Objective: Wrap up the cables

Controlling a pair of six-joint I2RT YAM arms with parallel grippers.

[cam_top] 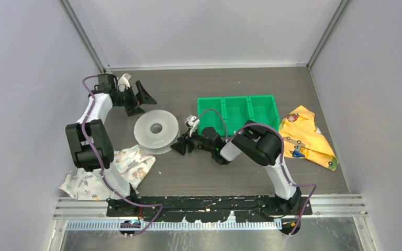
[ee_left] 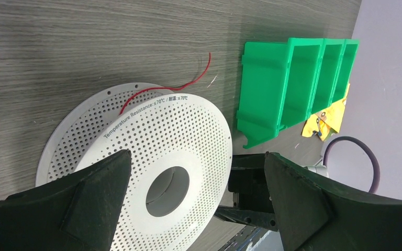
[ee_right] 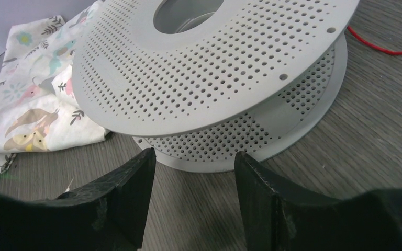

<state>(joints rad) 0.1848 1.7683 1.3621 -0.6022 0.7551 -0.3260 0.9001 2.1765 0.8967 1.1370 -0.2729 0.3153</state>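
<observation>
A white perforated spool [cam_top: 156,130] lies flat on the table. One thin red cable [ee_left: 201,76] runs off its rim onto the wood; it also shows as a red cable [ee_right: 382,49] at the top right of the right wrist view. My left gripper [cam_top: 141,99] hovers behind the spool [ee_left: 141,151], jaws wide open and empty. My right gripper [cam_top: 180,146] sits low at the spool's right edge, and its fingers [ee_right: 131,193] stand open just short of the lower flange [ee_right: 214,151], holding nothing. No cable shows wound inside the spool.
A green three-compartment bin [cam_top: 238,112] stands right of the spool, with a yellow printed cloth [cam_top: 306,136] beyond it. A white patterned cloth [cam_top: 110,170] lies at the front left, touching the spool's near side. Walls close in on three sides.
</observation>
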